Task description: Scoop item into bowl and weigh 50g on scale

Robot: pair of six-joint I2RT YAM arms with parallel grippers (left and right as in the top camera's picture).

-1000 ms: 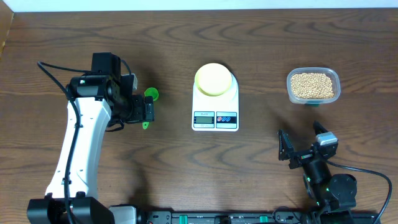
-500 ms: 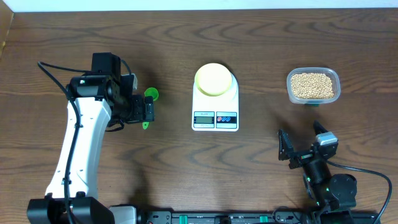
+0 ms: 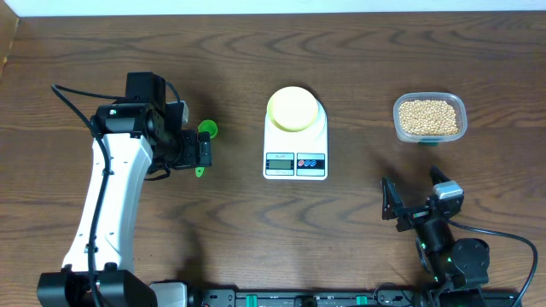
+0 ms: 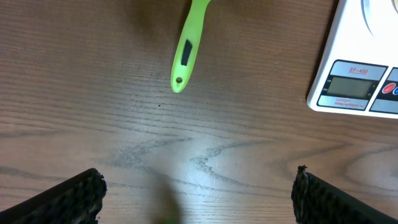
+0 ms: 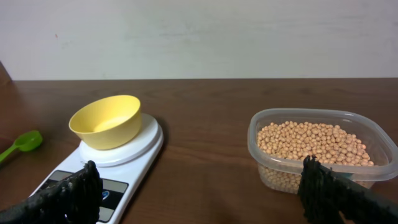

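The beans (image 5: 311, 140) are seen heaped in a clear plastic tub (image 5: 261, 152), which is set on the worktop (image 3: 358, 51) well to the right of the scale (image 3: 295, 158), level with the scale's rear half. The yellow bowl (image 3: 292, 107) is placed on the round platform at the rear of the scale. It is upright, and its rim reaches nearly as wide as the platform. The grey display and two coloured buttons are found on the scale's front edge, and what the display reads cannot be made out.

A green scoop (image 4: 186, 46) is laid flat on the worktop to the left of the scale, apart from it. Its cup is turned toward the rear and its handle toward the front.

The left arm (image 3: 111, 196) is stretched out to the left of the scale, and its jaws are held well above the worktop near the scoop's handle. They are spread wide and released, and in the left wrist view only bare wood is seen between the two fingers (image 4: 68, 199).

The right arm (image 3: 448, 251) is folded low to the front right of the scale, well apart from it and in front of the tub. Its jaws are likewise released and spread wide, with the fingers (image 5: 62, 196) closed on nothing.
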